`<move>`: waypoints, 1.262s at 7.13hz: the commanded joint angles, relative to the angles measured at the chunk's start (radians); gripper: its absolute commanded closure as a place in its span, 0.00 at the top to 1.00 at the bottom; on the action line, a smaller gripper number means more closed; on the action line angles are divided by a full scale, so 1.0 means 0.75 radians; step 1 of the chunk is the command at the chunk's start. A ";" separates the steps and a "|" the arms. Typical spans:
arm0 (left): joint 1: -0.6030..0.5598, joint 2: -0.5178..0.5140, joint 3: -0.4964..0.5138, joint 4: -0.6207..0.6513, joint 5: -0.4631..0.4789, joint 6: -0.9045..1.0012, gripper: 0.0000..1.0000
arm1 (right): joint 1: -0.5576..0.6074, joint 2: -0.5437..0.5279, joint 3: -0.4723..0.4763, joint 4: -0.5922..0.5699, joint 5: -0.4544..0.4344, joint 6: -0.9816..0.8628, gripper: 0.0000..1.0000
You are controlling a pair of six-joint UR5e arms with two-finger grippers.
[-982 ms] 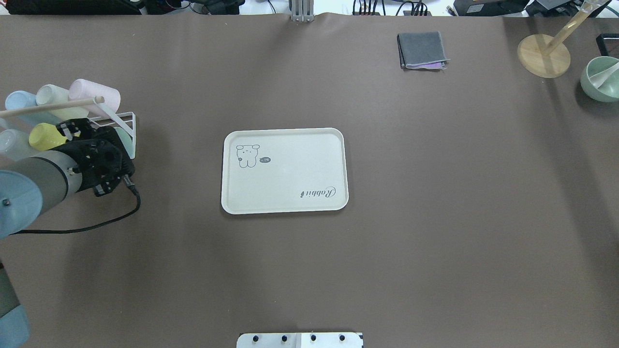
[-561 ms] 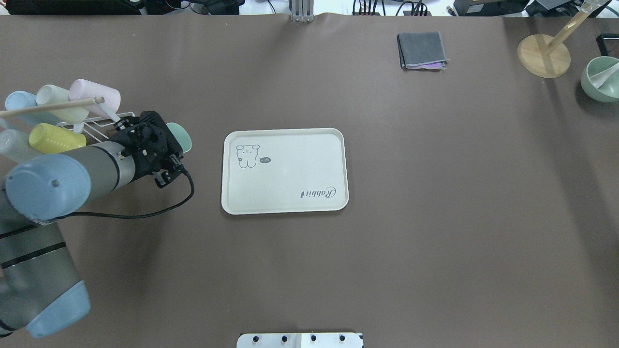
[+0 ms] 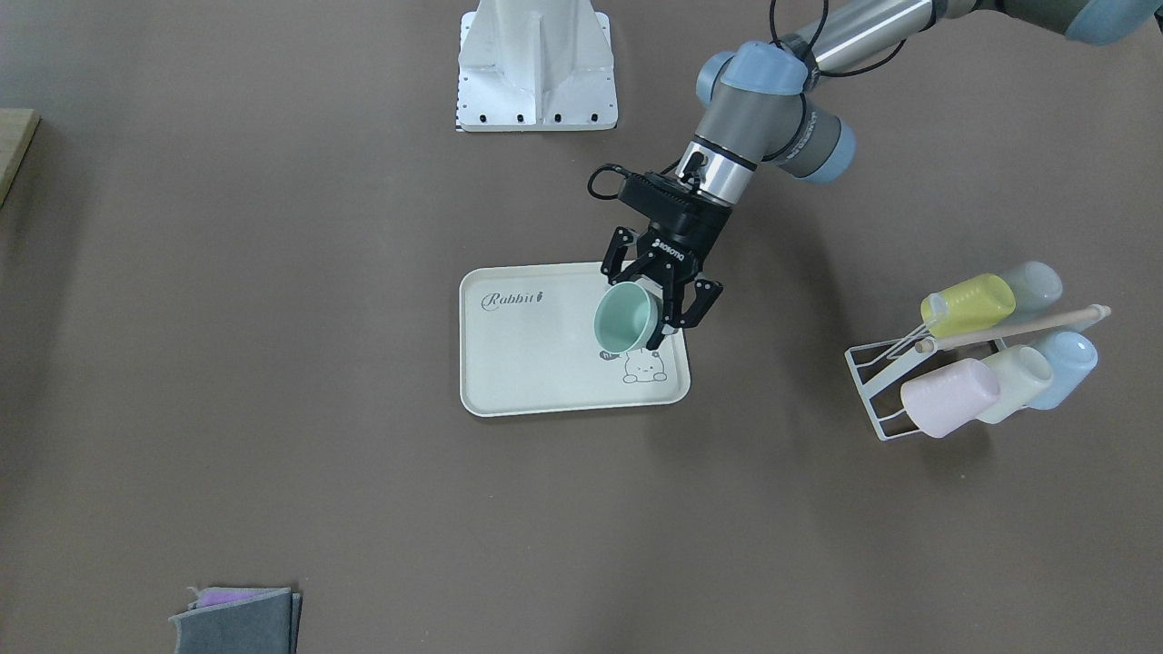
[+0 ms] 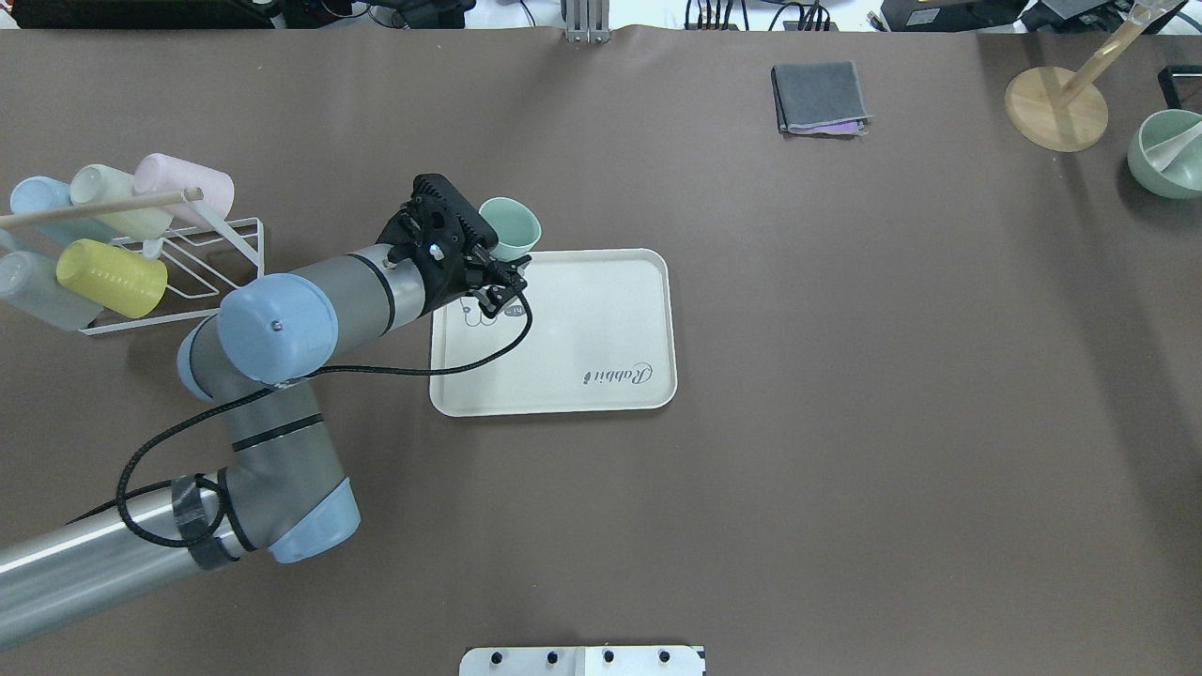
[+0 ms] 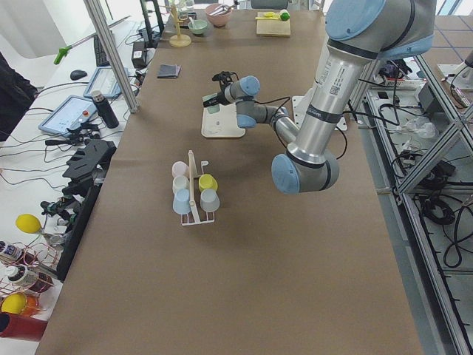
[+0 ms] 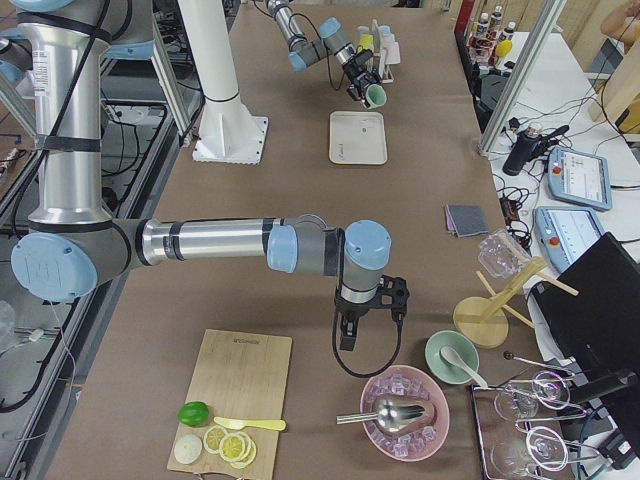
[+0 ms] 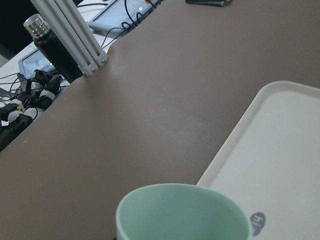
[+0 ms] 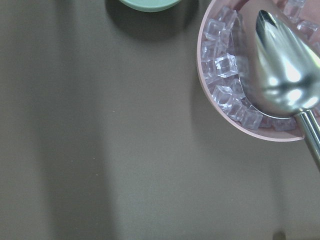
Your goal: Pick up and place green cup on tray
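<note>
My left gripper (image 3: 652, 313) is shut on the mint-green cup (image 3: 625, 318) and holds it tilted in the air over the bunny-drawing corner of the cream tray (image 3: 536, 363). In the overhead view the cup (image 4: 512, 228) shows at the tray's (image 4: 582, 329) far left corner, just beyond the left gripper (image 4: 490, 261). The left wrist view shows the cup's rim (image 7: 182, 212) with the tray's edge (image 7: 280, 160) below. The right gripper (image 6: 350, 335) hangs near a pink bowl far from the tray. It is open.
A white wire rack (image 4: 221, 253) with several pastel cups stands left of the tray. A folded grey cloth (image 4: 819, 97), a wooden stand (image 4: 1056, 106) and a green bowl (image 4: 1167, 153) lie far right. A pink bowl of ice with a metal scoop (image 8: 285, 60) lies under the right wrist.
My left arm has moved right from the rack with the green cup in its gripper, to above the tray's bunny corner.
</note>
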 commanded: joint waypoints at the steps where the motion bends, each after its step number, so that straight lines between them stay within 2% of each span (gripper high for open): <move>1: 0.045 -0.098 0.269 -0.385 0.004 -0.025 0.00 | 0.000 0.002 -0.003 0.000 -0.002 0.000 1.00; 2: 0.055 -0.094 0.333 -0.504 0.004 -0.025 0.00 | 0.000 0.002 -0.003 0.000 -0.002 0.000 1.00; 3: 0.073 -0.093 0.342 -0.550 0.004 -0.062 0.00 | 0.000 0.000 -0.003 0.000 -0.002 0.000 1.00; 5: 0.124 -0.118 0.362 -0.621 0.006 -0.207 0.00 | 0.000 0.002 -0.003 0.000 -0.002 0.000 1.00; 9: 0.127 -0.108 0.462 -0.750 0.006 -0.210 0.00 | 0.000 0.000 -0.003 0.000 -0.004 0.000 1.00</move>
